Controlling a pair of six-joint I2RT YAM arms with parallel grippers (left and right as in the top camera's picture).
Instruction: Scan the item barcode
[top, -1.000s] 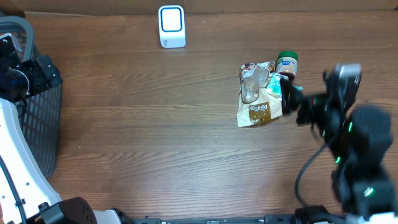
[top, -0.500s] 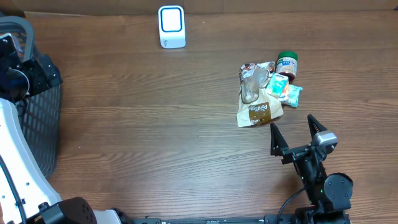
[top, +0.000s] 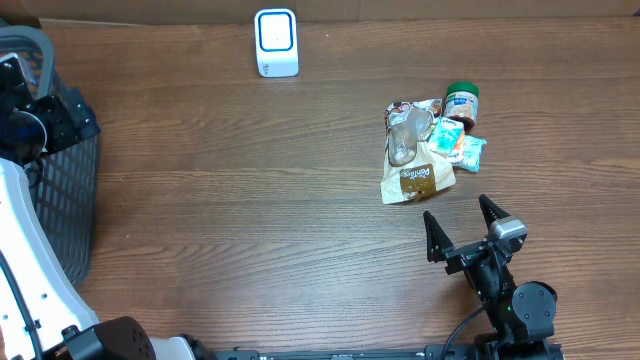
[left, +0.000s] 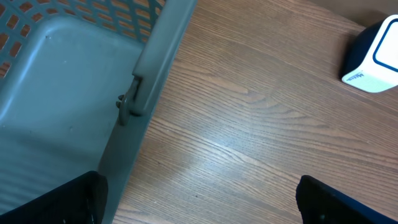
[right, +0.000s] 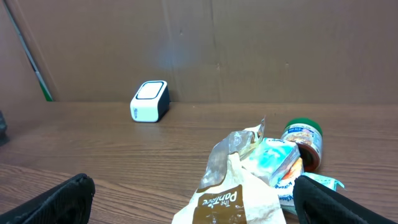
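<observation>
Wooden table (top: 250, 200), brown board wall behind. White barcode scanner (top: 276, 42) stands at the far edge, well apart from the items. Items cluster at right: brown paper bag (top: 413, 170) lying flat, teal packet (top: 460, 147) against its right side, green-lidded jar (top: 462, 102) just beyond. Right gripper (top: 458, 212) sits near the bag on its near side, jaws spread wide, empty. Left gripper (left: 198, 180) hangs beside the grey basket (left: 62, 93) at the left edge, jaws wide apart, holding nothing.
</observation>
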